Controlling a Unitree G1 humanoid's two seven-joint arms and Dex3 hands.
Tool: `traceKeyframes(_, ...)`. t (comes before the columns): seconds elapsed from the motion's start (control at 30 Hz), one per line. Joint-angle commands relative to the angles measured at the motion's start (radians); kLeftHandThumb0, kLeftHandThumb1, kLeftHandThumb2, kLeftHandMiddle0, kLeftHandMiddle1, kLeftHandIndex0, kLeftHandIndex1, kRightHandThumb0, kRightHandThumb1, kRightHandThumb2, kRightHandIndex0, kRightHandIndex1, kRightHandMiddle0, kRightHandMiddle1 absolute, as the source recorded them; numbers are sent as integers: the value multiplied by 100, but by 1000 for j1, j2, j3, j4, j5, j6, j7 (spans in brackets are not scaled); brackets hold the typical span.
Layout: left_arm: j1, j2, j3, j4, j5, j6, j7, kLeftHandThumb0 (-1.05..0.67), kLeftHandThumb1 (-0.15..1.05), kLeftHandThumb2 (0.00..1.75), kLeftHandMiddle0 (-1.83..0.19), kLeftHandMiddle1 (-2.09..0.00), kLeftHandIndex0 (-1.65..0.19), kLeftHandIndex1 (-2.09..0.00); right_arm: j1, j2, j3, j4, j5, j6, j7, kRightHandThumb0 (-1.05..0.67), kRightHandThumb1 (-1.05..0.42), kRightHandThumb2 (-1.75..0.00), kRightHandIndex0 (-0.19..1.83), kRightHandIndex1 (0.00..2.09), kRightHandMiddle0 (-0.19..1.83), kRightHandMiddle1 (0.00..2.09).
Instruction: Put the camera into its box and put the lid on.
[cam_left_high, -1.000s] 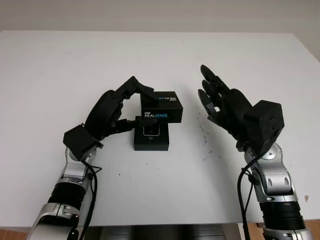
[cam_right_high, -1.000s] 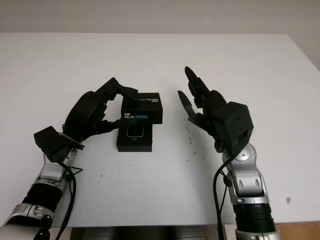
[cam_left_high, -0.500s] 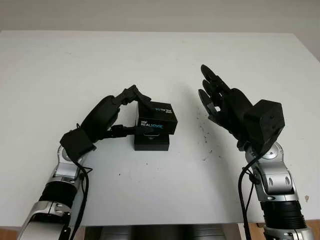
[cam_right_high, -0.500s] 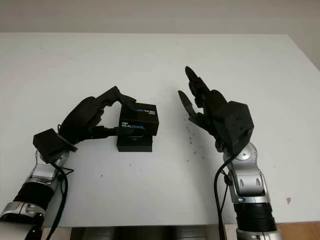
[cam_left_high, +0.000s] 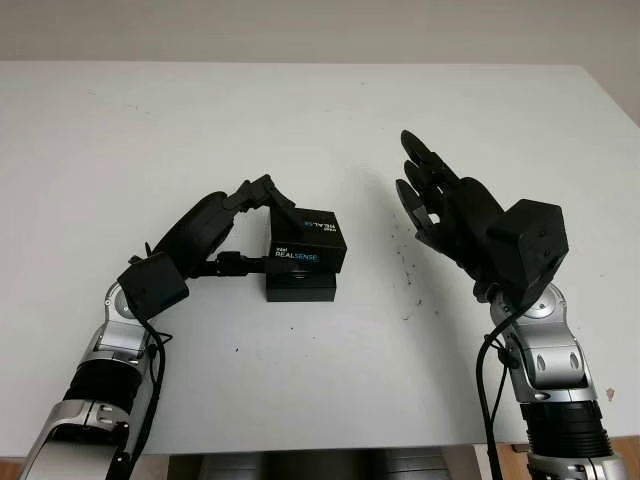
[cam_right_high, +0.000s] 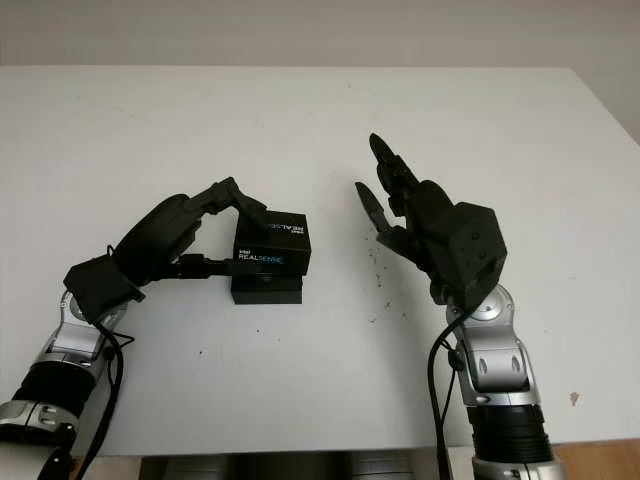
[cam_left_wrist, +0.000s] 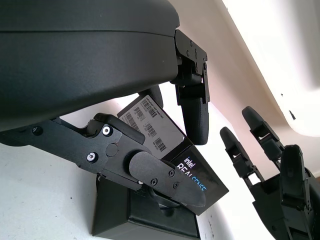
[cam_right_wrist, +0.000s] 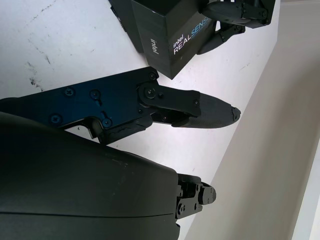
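Note:
A black lid printed "intel REALSENSE" (cam_left_high: 308, 244) is held by my left hand (cam_left_high: 262, 228), fingers on its far and near sides. It hangs tilted right over the black box base (cam_left_high: 302, 285) on the white table, almost touching it and covering most of its opening. The camera is hidden under the lid. The lid (cam_left_wrist: 175, 155) and base (cam_left_wrist: 145, 215) also appear in the left wrist view, and the lid (cam_right_wrist: 172, 30) in the right wrist view. My right hand (cam_left_high: 432, 200) is open, raised to the right of the box and apart from it.
The white table (cam_left_high: 320, 110) has dark scuff marks (cam_left_high: 408, 270) between the box and my right hand. Its far edge meets a grey wall, and its front edge runs near my arms.
My left hand has carried the lid down and toward me, from behind the base to right over it. The camera in the base is now covered. The right hand stayed put.

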Motion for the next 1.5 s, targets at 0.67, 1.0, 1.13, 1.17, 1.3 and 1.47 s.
traceKeyframes(0.67,71,7,15,-164,-179,122,-143,-15,105,12,-24,-160,-21,-157,-16,-19,-4,27,1,-22,7,-67,-105,-56,0,5,0,5)
traceKeyframes(1.0,123,31,31,-258,-159,197,-133,-16,105,13,-18,-164,-16,-162,-17,-25,-10,32,11,-23,14,-68,-105,-55,0,5,1,5)
traceKeyframes(1.13,129,40,27,-254,-105,170,-100,-15,105,10,-18,-160,-15,-160,-16,-31,-12,34,12,-32,21,-69,-105,-55,0,5,0,5)
traceKeyframes(1.17,128,39,27,-244,-97,154,-96,-15,104,10,-18,-160,-16,-160,-16,-34,-11,36,10,-36,22,-68,-105,-55,0,5,0,5)
traceKeyframes(1.3,129,40,23,-219,-61,116,-76,-16,105,9,-19,-156,-17,-155,-18,-34,-15,42,18,-36,27,-68,-105,-55,-1,5,-1,5)
traceKeyframes(1.47,123,37,14,-188,-26,51,-54,-14,105,9,-23,-154,-20,-153,-17,-36,-12,43,17,-39,26,-69,-105,-54,0,5,0,5)
